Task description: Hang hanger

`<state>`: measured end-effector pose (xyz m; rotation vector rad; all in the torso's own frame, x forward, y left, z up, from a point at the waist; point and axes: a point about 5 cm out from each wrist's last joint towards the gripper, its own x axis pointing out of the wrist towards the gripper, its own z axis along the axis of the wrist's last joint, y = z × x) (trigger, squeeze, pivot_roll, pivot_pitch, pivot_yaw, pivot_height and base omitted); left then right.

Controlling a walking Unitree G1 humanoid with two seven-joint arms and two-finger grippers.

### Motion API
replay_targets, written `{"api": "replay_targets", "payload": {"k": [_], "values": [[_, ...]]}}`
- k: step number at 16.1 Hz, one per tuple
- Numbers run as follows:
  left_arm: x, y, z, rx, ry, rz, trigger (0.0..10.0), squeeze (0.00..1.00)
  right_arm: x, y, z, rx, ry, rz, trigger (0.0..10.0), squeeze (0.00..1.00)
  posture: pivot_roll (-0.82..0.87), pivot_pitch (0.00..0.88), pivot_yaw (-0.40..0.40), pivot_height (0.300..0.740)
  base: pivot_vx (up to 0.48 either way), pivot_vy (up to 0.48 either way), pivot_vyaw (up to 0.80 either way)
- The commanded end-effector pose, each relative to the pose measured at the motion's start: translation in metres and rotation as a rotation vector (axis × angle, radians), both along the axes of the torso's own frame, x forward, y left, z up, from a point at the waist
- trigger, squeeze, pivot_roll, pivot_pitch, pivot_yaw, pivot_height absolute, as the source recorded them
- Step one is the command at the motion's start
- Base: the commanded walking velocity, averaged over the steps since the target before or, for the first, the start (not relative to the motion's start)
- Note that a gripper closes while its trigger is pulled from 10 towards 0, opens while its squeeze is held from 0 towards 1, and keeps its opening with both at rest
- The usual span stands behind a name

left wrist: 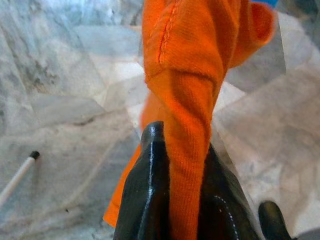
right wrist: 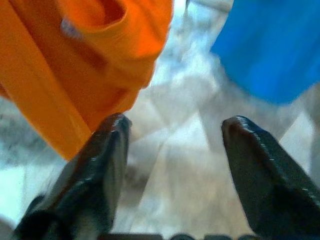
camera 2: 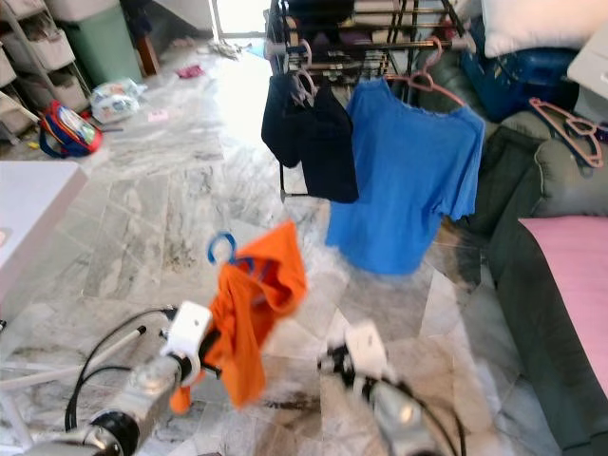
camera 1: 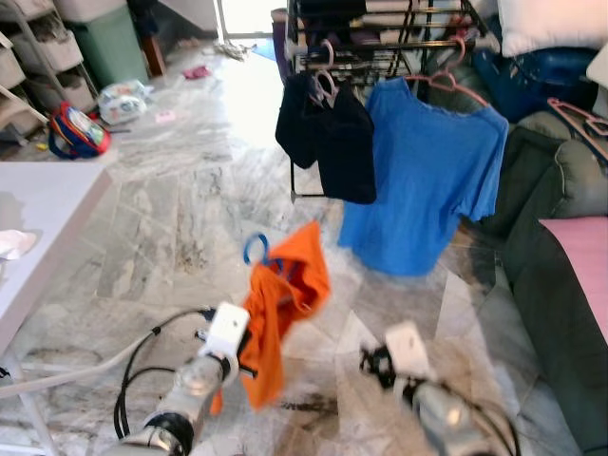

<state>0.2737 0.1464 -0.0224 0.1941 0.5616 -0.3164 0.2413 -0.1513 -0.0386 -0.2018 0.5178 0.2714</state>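
Left gripper [left wrist: 182, 165] jaws grasp the orange shirt [camera 1: 280, 313] on its blue hanger [camera 1: 255, 249]; right gripper [right wrist: 175, 132] jaws released, nearby.

Blue hanger [camera 1: 255, 249]: the hook and part of the body are showing; the rest is lying hidden inside the orange shirt [camera 1: 280, 309].
Left gripper [left wrist: 182, 165]: fingertips are pinching orange cloth in the left wrist view; in the head views the fingers are sitting behind the shirt.
Right gripper [right wrist: 175, 135]: is appearing blurred in the head views; finger bases are running off the wrist picture's edge.
Drying rack [camera 1: 380, 38]: top is being cut off by the frame.
Sofa [camera 1: 560, 285]: is extending past the right edge.
White table [camera 1: 38, 209]: is being cropped at the left.
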Motion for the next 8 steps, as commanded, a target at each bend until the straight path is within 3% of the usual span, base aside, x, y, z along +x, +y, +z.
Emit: {"api": "replay_targets", "payload": {"k": [1,2,4,8], "values": [[-0.003,0.004,-0.003,0.003,0.018,0.034,10.0,0.00,-0.010,-0.005,-0.009,-0.016,0.057,-0.062,10.0,1.00,-0.06,0.000,0.010,0.740,0.000,0.000,0.00],[-0.008,0.008,-0.008,-0.012,0.047,0.074,10.0,0.00,-0.019,-0.007,-0.017,-0.048,0.095,-0.070,10.0,1.00,-0.06,0.000,0.010,0.740,0.000,0.000,0.00],[-0.014,0.008,-0.012,0.007,0.068,0.053,10.0,0.00,-0.037,-0.016,-0.029,-0.121,0.184,-0.065,10.0,1.00,-0.06,0.000,0.009,0.740,0.000,0.000,0.00],[-0.016,0.008,-0.014,0.016,0.083,0.040,10.0,0.00,-0.068,-0.037,-0.046,-0.223,0.325,-0.012,10.0,1.00,-0.05,0.000,0.011,0.740,0.000,0.000,0.00]]}}
